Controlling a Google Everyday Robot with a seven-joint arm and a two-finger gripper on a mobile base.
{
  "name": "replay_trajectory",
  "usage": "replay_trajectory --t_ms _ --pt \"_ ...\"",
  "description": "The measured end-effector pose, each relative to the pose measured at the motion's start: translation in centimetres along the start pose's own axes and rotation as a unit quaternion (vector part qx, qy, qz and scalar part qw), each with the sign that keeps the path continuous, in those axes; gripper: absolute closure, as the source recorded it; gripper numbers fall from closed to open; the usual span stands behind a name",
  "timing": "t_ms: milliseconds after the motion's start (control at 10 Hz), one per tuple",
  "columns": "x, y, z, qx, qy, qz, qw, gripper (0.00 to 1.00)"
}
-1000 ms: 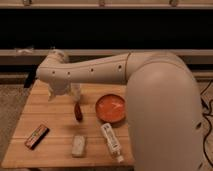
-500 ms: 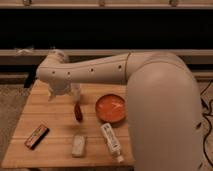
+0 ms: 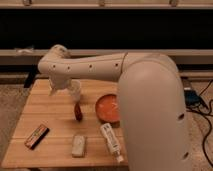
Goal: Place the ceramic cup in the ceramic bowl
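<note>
The ceramic cup [image 3: 75, 91] is small, plain and white, and sits at the back middle of the wooden table [image 3: 55, 125]. My gripper [image 3: 61, 89] hangs from the white arm right beside the cup, on its left, and partly overlaps it. The ceramic bowl [image 3: 107, 108] is round, shallow and glossy orange-red. It sits on the table to the right of the cup and slightly nearer, with its right side hidden behind my arm.
A small dark red object [image 3: 78, 111] lies just in front of the cup, left of the bowl. A white tube-shaped bottle [image 3: 111, 140] lies in front of the bowl. A pale packet [image 3: 79, 145] and a dark snack bar [image 3: 36, 136] lie near the front edge. My bulky arm [image 3: 150, 100] covers the table's right side.
</note>
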Motion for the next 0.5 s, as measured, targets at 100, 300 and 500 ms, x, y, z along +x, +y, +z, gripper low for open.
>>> replay_trajectory --t_ms 100,300,500 --pt "1.0 0.8 0.6 0.000 -0.001 -0.001 1.0000 0.20" --pt "2.6 1.3 2.1 0.002 -0.007 -0.006 1.0000 0.20" --pt "3.5 1.4 4.0 0.001 -0.017 -0.016 0.9997 0.20"
